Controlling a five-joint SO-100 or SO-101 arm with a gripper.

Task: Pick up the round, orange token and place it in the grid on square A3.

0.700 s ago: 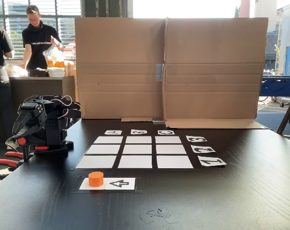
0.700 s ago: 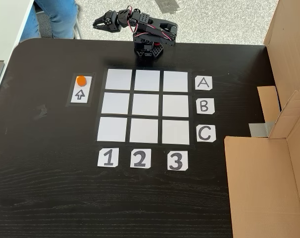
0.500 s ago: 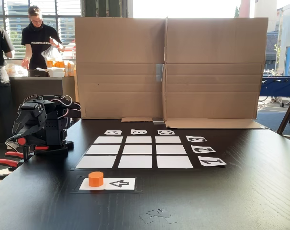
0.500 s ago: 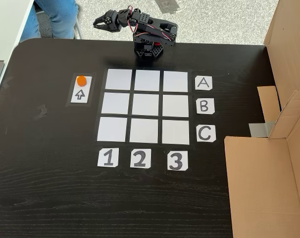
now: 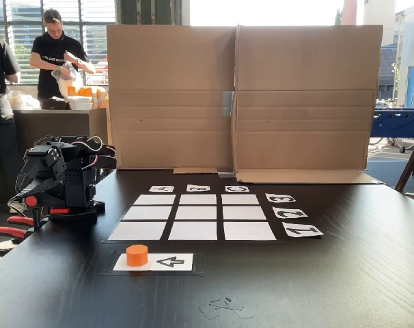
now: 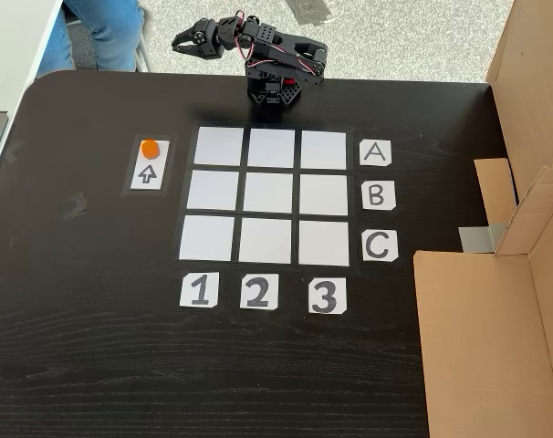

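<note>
Nothing on the counter (image 6: 94, 347) has moved: the token (image 6: 149, 147) stays on its arrow card (image 6: 148, 173), the folded arm's pincer (image 6: 182, 41) still slightly parted, empty.

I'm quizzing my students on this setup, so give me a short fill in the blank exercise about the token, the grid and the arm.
1. The orange token rests on the white card printed with a black ____.
2. The grid has ____ white squares.
3. In the fixed view from above, square A3 lies right beside the card lettered ____.
4. The token sits ____ the grid, apart from the gripper.

Missing words: arrow; nine; A; outside
</note>
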